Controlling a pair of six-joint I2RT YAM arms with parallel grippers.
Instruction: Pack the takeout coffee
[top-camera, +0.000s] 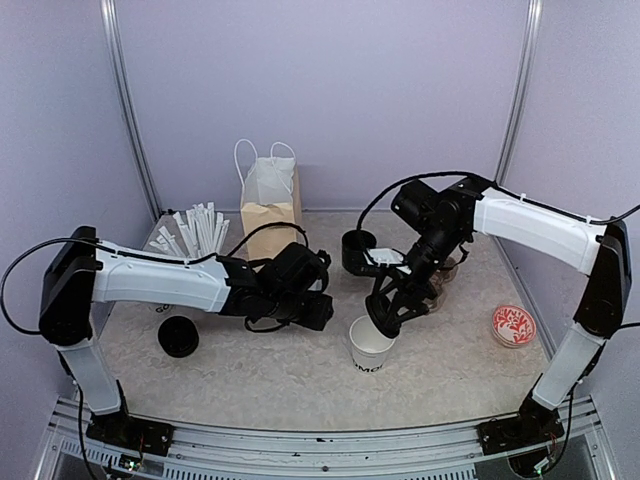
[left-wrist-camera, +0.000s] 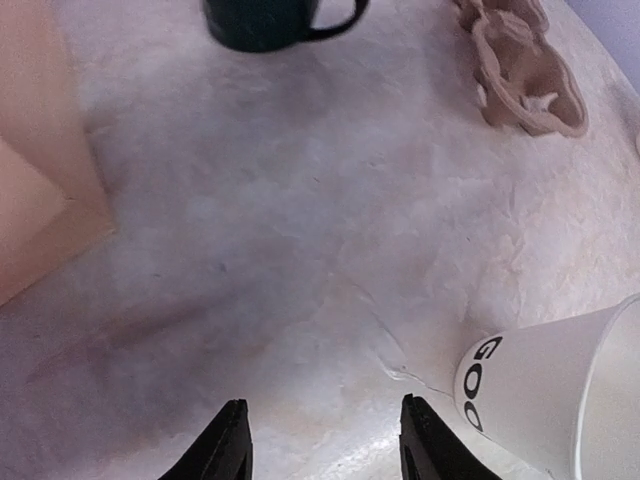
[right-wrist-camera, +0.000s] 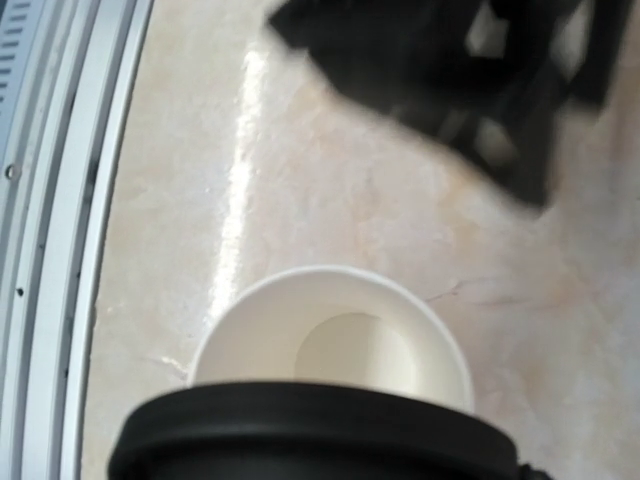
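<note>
Toward the front middle of the bench (top-camera: 270, 380), the white cup (top-camera: 372, 352) sits upright and uncapped. The right gripper (top-camera: 388, 314) holds a black lid (right-wrist-camera: 310, 435) just above, presumably to cap it. The left gripper (left-wrist-camera: 325, 445) hovers beside it, half-open, empty.

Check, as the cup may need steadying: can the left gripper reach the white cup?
Probably yes: only bare table lies between the open left gripper and the cup; the right gripper holds a lid above.

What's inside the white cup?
Nothing that shows: the white cup looks empty, with its bare white bottom in view. The black lid in the right gripper hides the cup's near edge, so that bit cannot be seen.
</note>
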